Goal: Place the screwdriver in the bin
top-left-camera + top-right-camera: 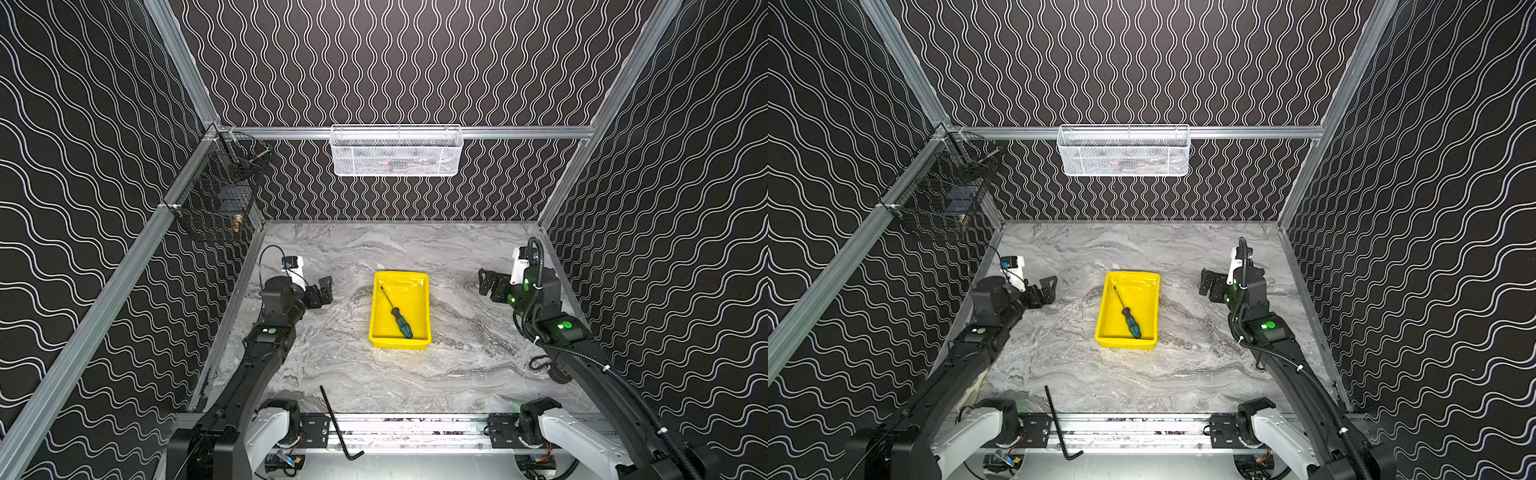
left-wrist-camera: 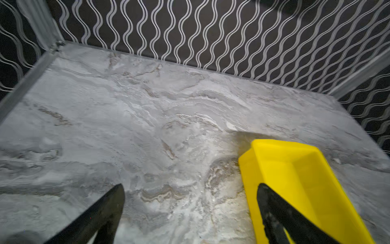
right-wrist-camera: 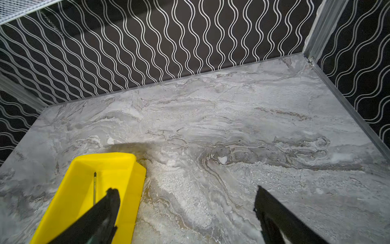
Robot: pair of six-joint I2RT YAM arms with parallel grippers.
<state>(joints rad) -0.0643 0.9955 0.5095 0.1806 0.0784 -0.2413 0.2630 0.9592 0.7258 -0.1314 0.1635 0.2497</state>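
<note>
The screwdriver (image 1: pixel 398 312) (image 1: pixel 1128 315), teal-green and black handle with a thin dark shaft, lies diagonally inside the yellow bin (image 1: pixel 420 280) (image 1: pixel 1152 279) in the middle of the marble table in both top views. Its shaft tip (image 3: pixel 95 181) shows in the right wrist view inside the bin (image 3: pixel 124 166). My left gripper (image 1: pixel 323 289) (image 1: pixel 1047 287) (image 2: pixel 190 188) hovers open to the left of the bin (image 2: pixel 295 169), nothing between its fingers. My right gripper (image 1: pixel 487 284) (image 1: pixel 1207 282) (image 3: pixel 185 192) stands open to the right of the bin, empty.
A long black L-shaped hex key (image 1: pixel 336 424) (image 1: pixel 1057 424) lies at the table's front edge across the rail. A white mesh basket (image 1: pixel 397 150) hangs on the back wall, a black wire basket (image 1: pixel 218 195) on the left wall. Walls close in the table.
</note>
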